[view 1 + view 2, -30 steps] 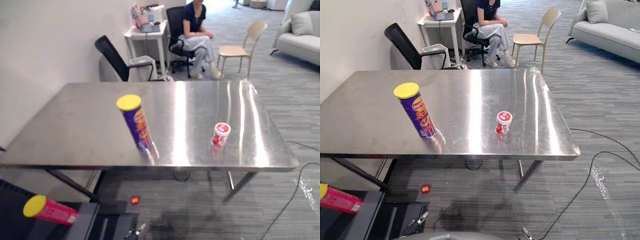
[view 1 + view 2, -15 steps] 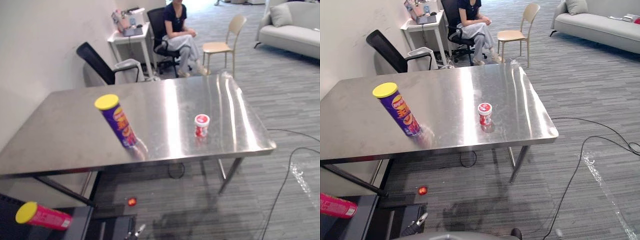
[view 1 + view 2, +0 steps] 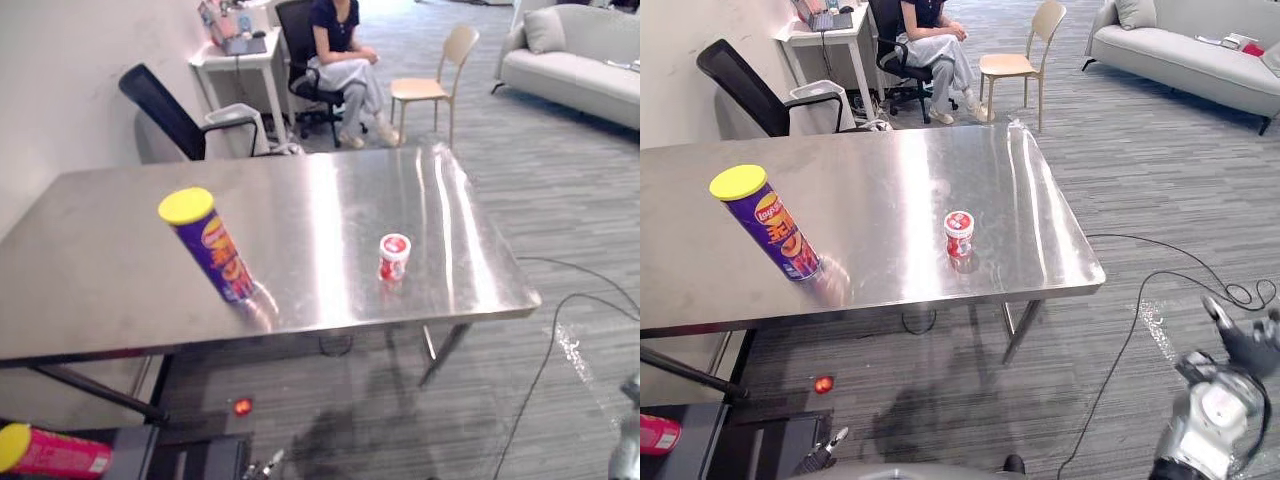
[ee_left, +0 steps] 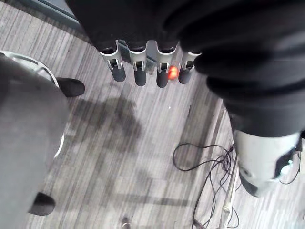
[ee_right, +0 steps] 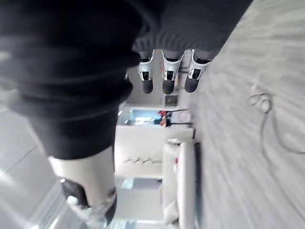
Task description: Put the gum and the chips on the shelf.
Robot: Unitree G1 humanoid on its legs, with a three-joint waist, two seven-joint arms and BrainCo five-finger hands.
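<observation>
This looked like an open-plan office with a lounge corner. Behind the long stainless-steel table [image 3: 100, 285] stood a small white desk [image 3: 245, 60] cluttered with gear and a black office chair [image 3: 160, 108], and a person [image 3: 340, 40] sat there on a black swivel chair. Beyond the table's far right corner were a beige wooden chair [image 3: 430, 88] and a light grey fabric sofa [image 3: 575, 75]. Grey striped carpet [image 3: 580, 200] ran throughout.

Purple chips can [image 3: 212, 248] with yellow lid; red-and-white gum tub [image 3: 393, 257]; shiny silver table [image 3: 100, 275]; grey striped carpet [image 3: 570, 190].
</observation>
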